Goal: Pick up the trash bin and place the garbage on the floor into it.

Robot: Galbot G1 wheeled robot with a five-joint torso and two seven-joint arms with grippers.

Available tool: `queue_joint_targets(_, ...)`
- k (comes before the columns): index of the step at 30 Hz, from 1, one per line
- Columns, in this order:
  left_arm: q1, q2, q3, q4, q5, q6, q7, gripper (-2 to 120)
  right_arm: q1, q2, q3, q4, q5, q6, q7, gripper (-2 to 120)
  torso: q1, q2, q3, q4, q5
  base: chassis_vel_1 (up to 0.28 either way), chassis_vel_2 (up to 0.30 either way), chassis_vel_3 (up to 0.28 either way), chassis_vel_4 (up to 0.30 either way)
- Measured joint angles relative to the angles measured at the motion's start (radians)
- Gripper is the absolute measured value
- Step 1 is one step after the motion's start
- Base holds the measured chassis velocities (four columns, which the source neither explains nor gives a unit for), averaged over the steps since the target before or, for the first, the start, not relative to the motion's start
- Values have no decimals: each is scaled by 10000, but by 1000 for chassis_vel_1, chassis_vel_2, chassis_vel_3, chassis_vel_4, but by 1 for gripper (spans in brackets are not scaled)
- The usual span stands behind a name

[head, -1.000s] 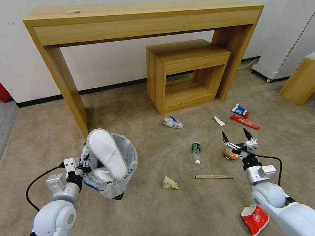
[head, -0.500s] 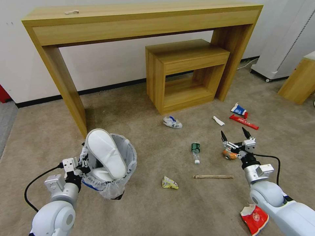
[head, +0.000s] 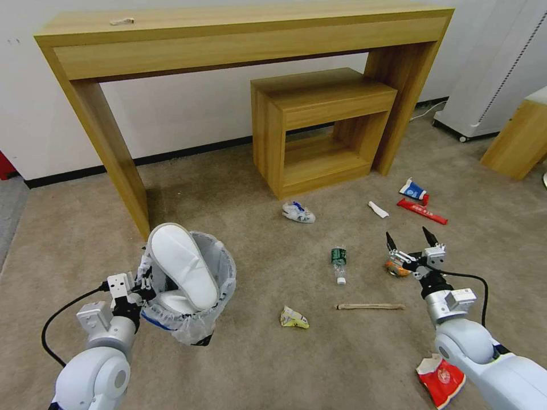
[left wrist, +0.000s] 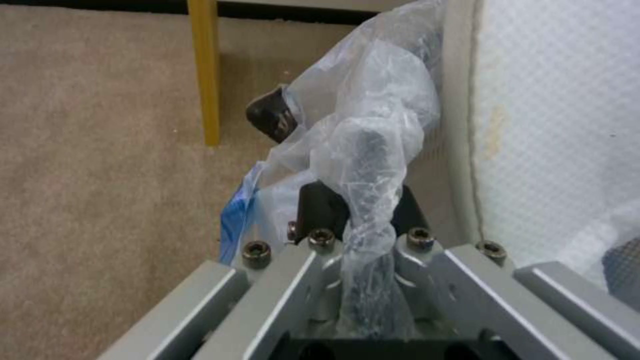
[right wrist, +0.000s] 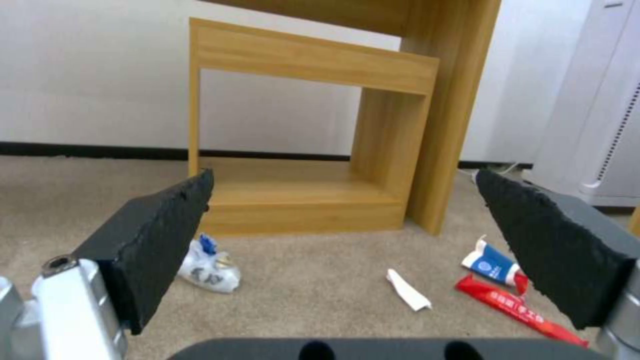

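The trash bin (head: 196, 310), black with a crinkled whitish bag, is tilted at the lower left, and a white slipper (head: 182, 267) sticks up out of it. My left gripper (head: 143, 285) is shut on the bin's bagged rim (left wrist: 363, 165), with the slipper (left wrist: 553, 125) beside it. My right gripper (head: 409, 240) is open high above an orange crumpled wrapper (head: 396, 269) on the beige floor (head: 256, 364). More garbage lies around: a green-labelled bottle (head: 339, 262), a wooden stick (head: 370, 306), a yellow wrapper (head: 294, 318), a white-blue wad (head: 298, 212), a red bar wrapper (head: 423, 211), a carton (head: 415, 189) and a torn red wrapper (head: 441, 378).
A tall wooden console table (head: 239, 40) stands against the wall, with a low wooden side table (head: 319, 131) under its right end. A white unit (head: 490, 74) and another wooden piece (head: 521, 142) stand at the far right. A white scrap (right wrist: 408, 290) lies ahead of the right gripper (right wrist: 343, 175).
The whole picture has slid slightly left, so the camera has moved. Both grippers keep their places relative to the bin and the litter.
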Motion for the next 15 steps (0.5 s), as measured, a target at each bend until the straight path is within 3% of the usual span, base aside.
queue_joint_targets(15, -123, 86, -10, 120, -108, -30, -9, 3, -29, 24, -145, 74, 116, -306, 338, 100, 0, 0, 0, 0, 0, 0, 0, 0, 0)
